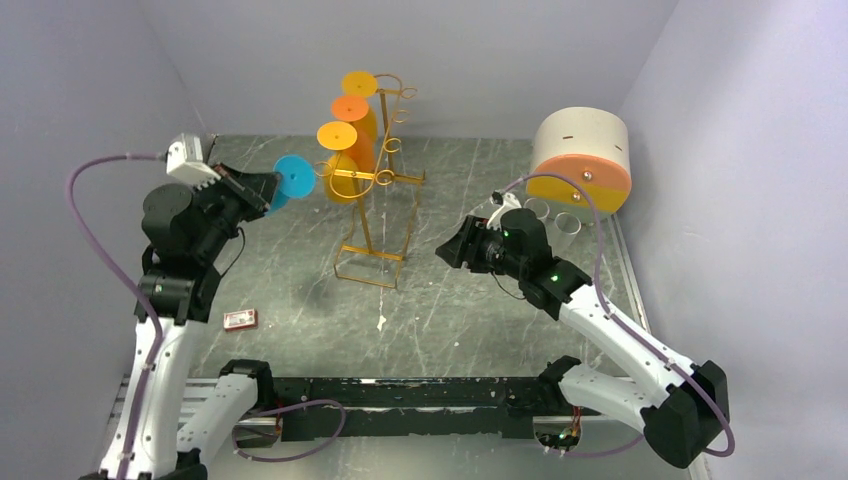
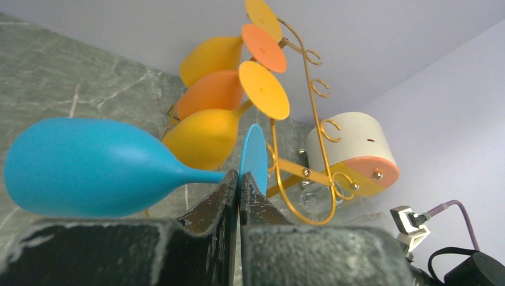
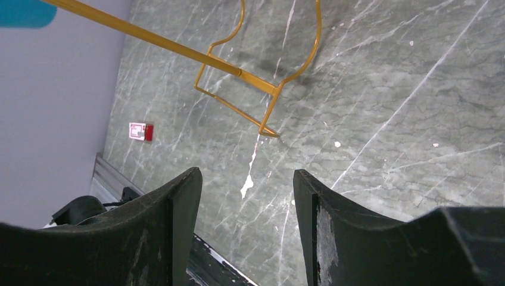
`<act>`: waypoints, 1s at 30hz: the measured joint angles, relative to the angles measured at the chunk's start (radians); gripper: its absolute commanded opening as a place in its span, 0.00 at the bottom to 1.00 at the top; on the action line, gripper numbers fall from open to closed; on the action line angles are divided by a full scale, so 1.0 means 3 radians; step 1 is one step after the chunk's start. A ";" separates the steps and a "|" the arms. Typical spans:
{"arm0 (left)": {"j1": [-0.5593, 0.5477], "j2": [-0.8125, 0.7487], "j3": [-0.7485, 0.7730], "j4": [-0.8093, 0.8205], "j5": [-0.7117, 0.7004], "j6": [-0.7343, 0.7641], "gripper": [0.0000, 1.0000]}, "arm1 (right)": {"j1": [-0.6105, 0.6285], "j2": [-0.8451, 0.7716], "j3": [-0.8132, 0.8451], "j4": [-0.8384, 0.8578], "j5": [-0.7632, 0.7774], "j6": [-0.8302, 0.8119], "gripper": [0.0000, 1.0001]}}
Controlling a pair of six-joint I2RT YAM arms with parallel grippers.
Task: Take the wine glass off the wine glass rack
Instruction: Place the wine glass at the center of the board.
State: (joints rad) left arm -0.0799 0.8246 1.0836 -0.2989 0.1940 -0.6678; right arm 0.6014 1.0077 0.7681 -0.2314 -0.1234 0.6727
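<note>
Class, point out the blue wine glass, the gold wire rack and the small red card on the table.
blue wine glass [image 2: 89, 170]: left wrist view, on its bowl.
tall gold wire rack [image 3: 155, 41]: right wrist view, on its straight bar.
small red-and-white card [image 1: 240, 319]: top external view, on its middle.

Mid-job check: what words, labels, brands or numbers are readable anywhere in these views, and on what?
Nothing legible in any view.
Print on the red-and-white card lying on the table: too small to read.
No lettering visible on the blue wine glass, wine glass rack or round drum.
</note>
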 measured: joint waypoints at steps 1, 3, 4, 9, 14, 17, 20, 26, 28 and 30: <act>0.0000 -0.0085 -0.0064 -0.0010 -0.0047 0.0003 0.07 | 0.0000 -0.0010 0.0000 0.0000 0.0000 -0.0001 0.62; 0.0000 -0.0295 -0.0242 -0.0029 -0.0148 -0.0009 0.07 | 0.0000 -0.0032 0.0000 0.0001 -0.0003 -0.0013 0.62; 0.0000 -0.0444 -0.0383 -0.0028 -0.0210 -0.0028 0.07 | 0.0000 -0.0042 0.0000 0.0004 -0.0005 -0.0020 0.62; 0.0000 -0.1008 -0.0982 -0.0071 -0.0295 -0.0150 0.07 | 0.0000 -0.0120 -0.0025 0.0094 -0.0095 -0.0052 0.63; 0.0000 -0.1256 -0.1282 -0.0251 -0.0278 -0.0184 0.07 | 0.0000 -0.0264 -0.0229 0.0416 -0.0327 -0.0046 0.64; 0.0000 -0.1443 -0.1466 -0.0303 -0.0177 -0.0205 0.07 | 0.0000 -0.0287 -0.0384 0.0669 -0.0548 -0.0020 0.64; 0.0000 -0.1643 -0.1712 -0.0292 0.0038 -0.0271 0.07 | 0.0000 -0.0207 -0.0472 0.0998 -0.0858 0.0058 0.64; 0.0000 -0.1673 -0.2145 -0.0156 0.0779 -0.0495 0.07 | 0.0053 0.0048 -0.0473 0.1507 -0.1362 0.0263 0.64; 0.0000 -0.1633 -0.2232 -0.0046 0.1017 -0.0544 0.07 | 0.0109 0.0097 -0.0473 0.1536 -0.1417 0.0277 0.64; 0.0000 -0.1582 -0.2295 0.0098 0.1242 -0.0591 0.07 | 0.0188 0.0165 -0.0472 0.1553 -0.1476 0.0278 0.63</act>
State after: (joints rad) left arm -0.0799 0.3500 0.3950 -0.2695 0.5667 -0.8452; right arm 0.6579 1.0573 0.6266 0.2344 -0.5663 0.7563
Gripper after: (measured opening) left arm 0.070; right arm 0.641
